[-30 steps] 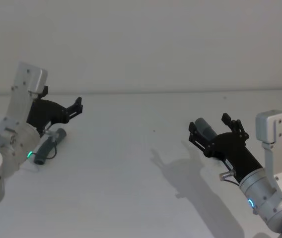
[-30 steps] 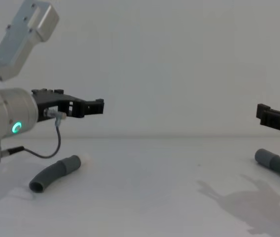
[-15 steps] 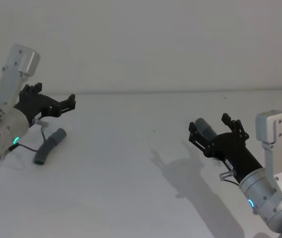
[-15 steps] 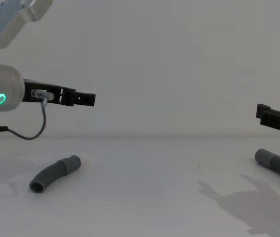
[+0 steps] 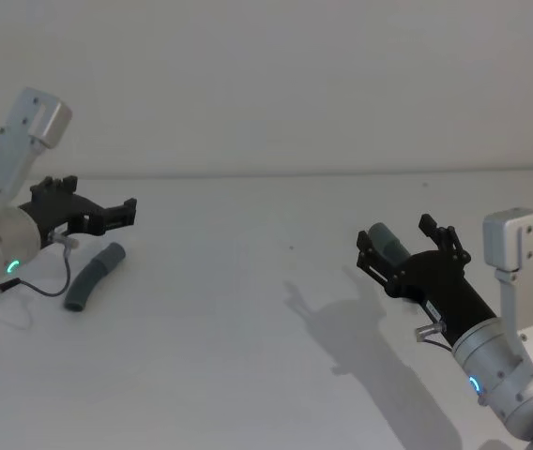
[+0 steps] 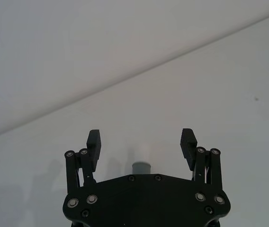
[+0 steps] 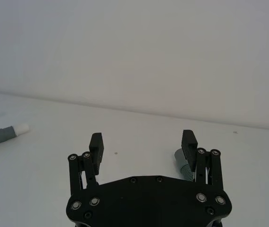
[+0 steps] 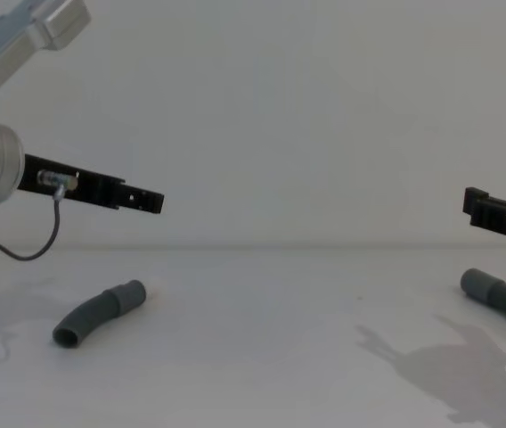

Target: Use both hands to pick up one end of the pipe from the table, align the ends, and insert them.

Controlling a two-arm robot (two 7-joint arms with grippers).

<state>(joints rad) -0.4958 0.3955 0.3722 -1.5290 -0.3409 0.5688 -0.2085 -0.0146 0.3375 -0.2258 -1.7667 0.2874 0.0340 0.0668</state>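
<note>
On the white table (image 5: 248,309) the pipe shows as two grey ribbed stretches. The left stretch (image 5: 96,277) (image 8: 102,312) lies flat, and its cuff with a pale spigot (image 7: 20,128) points toward the middle. My left gripper (image 5: 124,212) (image 8: 150,201) hangs open above and just behind it, holding nothing; its cuff (image 6: 141,167) shows between the fingers, farther off. The right stretch (image 8: 499,297) lies at the right edge. Its plain cuff (image 5: 386,242) (image 7: 181,158) sits beside one finger of my open right gripper (image 5: 407,246) (image 7: 142,141), untouched.
A thin black cable (image 5: 37,289) loops from the left arm down near the left hose stretch. The table's far edge (image 5: 276,175) meets a plain wall. Bare table lies between the two hose stretches.
My left arm has edged a little to the left, dipping its open gripper slightly. The right arm and both hose stretches have not moved.
</note>
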